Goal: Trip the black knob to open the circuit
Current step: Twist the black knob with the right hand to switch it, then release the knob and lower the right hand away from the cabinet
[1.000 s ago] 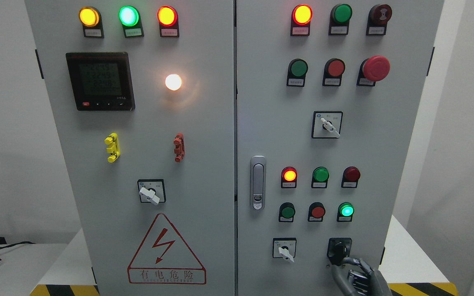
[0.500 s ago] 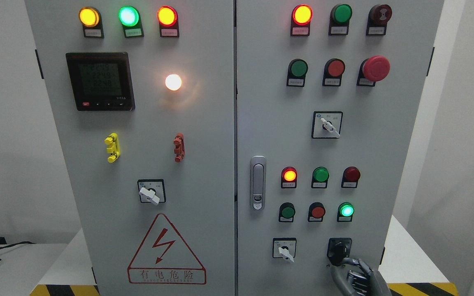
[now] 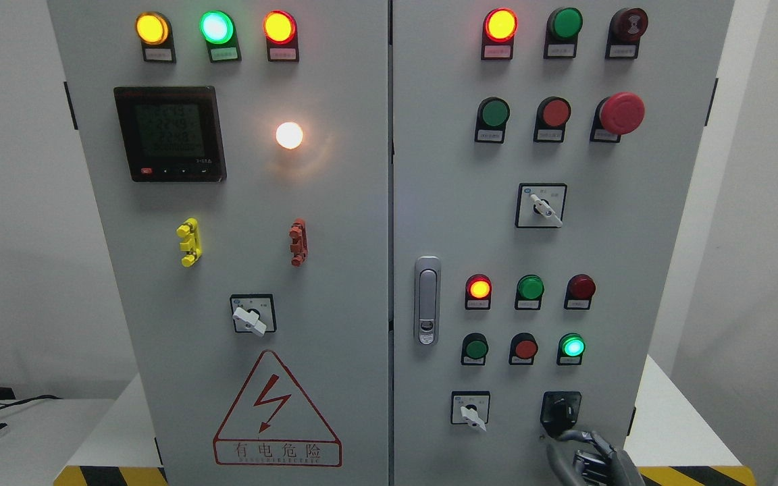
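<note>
you see the black knob [image 3: 560, 410] low on the right door of the cabinet [image 3: 645, 223], beside a white switch [image 3: 471, 413] to its left. just below the knob, the right hand [image 3: 588, 455] rises from the bottom edge; its grey fingers [image 3: 575, 437] curl toward the knob but sit apart from it, closed on nothing. above the knob a green lamp [image 3: 572, 346] glows. on the left door a warning triangle [image 3: 276, 410] shows.
</note>
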